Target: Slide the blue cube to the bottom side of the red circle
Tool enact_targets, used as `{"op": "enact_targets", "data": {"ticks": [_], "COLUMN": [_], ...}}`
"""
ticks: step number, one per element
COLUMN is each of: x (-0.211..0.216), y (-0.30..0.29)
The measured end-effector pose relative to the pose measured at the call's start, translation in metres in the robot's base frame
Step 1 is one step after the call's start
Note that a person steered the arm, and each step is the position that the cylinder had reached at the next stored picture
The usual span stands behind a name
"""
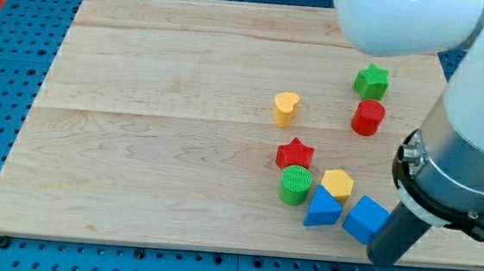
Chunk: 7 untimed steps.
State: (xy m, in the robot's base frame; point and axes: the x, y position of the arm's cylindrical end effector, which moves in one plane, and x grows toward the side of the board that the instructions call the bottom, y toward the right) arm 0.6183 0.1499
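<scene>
The blue cube (364, 219) lies near the board's bottom edge, right of centre. The red circle (368, 117) stands well above it, toward the view's upper right, just below a green star (372, 80). My rod comes down from the arm at the view's right; my tip (383, 257) sits at the cube's lower right, touching or nearly touching it.
A blue triangle (323, 208) lies against the cube's left side. A yellow hexagon block (338, 184), a green circle (295, 185) and a red star (294, 153) cluster just above-left. A yellow heart (286, 108) lies left of the red circle. The wooden board (139, 127) rests on blue pegboard.
</scene>
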Motion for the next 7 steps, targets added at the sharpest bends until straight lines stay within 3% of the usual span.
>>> {"op": "enact_targets", "data": {"ticks": [3, 4, 7], "x": [-0.066, -0.059, -0.089], "y": [-0.018, -0.071, -0.034]}}
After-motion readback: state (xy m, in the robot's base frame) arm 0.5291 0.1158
